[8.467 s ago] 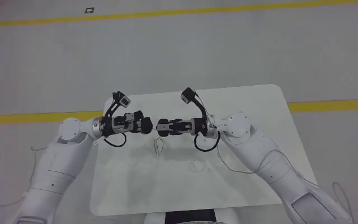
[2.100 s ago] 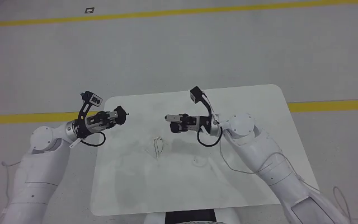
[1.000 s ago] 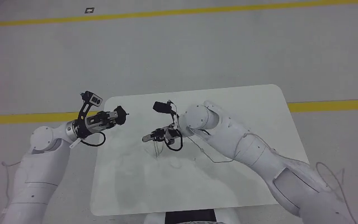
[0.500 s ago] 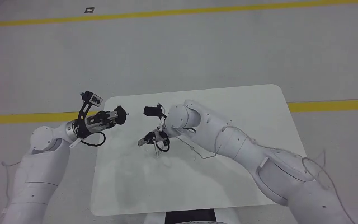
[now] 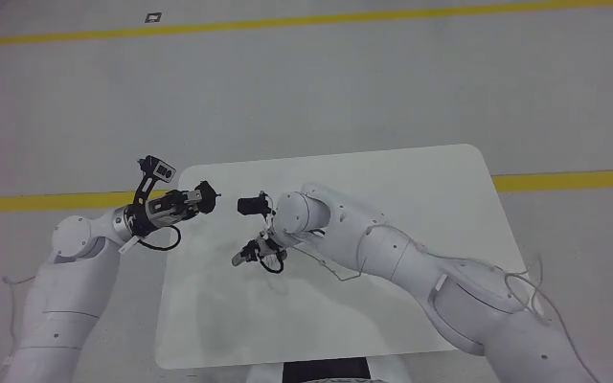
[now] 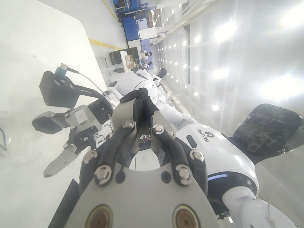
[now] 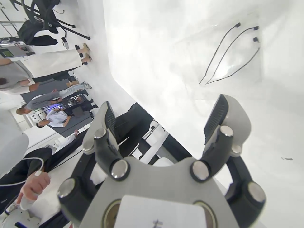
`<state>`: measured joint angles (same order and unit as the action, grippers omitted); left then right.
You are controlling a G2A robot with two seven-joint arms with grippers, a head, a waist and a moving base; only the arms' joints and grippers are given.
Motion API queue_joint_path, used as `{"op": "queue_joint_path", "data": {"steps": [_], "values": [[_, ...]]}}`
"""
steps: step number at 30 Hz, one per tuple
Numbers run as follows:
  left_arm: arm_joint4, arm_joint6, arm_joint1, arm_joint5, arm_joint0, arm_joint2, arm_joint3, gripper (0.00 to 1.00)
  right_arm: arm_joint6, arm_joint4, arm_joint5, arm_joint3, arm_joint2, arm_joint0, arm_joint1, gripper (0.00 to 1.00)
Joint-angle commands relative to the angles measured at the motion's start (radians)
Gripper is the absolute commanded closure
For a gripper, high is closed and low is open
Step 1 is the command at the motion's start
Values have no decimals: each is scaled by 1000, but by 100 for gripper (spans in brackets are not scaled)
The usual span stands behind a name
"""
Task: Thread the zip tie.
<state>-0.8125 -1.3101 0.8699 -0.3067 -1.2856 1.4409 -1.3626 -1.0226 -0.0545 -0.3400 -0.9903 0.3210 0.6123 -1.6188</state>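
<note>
The light, springy zip ties (image 7: 223, 56) are best pinched near a head — right claw (image 7: 164, 100) released, left claw (image 6: 141, 98) clenched.

A big white table (image 5: 460, 191) with round corners lies under the left gripper (image 5: 208, 198) and the right gripper (image 5: 238, 259). Far past both, a yellow line (image 5: 287, 21) crosses the grey floor (image 5: 383, 86), with a small dark square (image 5: 153, 17) by it. Another yellow line (image 5: 551, 180) goes behind the table. A tiny dark speck (image 7: 287, 159) sits on the table beside the right gripper. A black chair (image 7: 45, 3) stands far off.
</note>
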Motion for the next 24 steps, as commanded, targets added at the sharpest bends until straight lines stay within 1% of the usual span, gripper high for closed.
{"op": "queue_joint_path", "data": {"steps": [1, 3, 4, 14, 15, 17, 21, 24], "values": [[0, 0, 0, 0, 0, 0, 0, 100, 6, -4, 0, 21, -9, -2, -16, 0], [0, 0, 0, 0, 0, 0, 0, 100, 9, -14, 0, 51, -20, -9, -34, 0], [0, 0, 0, 0, 0, 0, 0, 100, 12, -21, 0, 64, -23, -12, -39, 0], [0, 0, 0, 0, 0, 0, 0, 100, 18, -22, 2, 63, -22, -9, -39, 0], [0, 0, 0, 0, 0, 0, 0, 100, 33, -30, 12, 54, -23, -1, -39, 0], [0, 0, 0, 0, 0, 0, 0, 100, 40, -58, 0, 43, -28, 1, -41, 0], [0, 0, 0, 0, 0, 0, 0, 100, 47, -83, 0, 55, -28, 4, -52, 0], [0, 0, 0, 0, 0, 0, 0, 100, 58, -109, 0, 81, -32, 2, -69, 0]]}}
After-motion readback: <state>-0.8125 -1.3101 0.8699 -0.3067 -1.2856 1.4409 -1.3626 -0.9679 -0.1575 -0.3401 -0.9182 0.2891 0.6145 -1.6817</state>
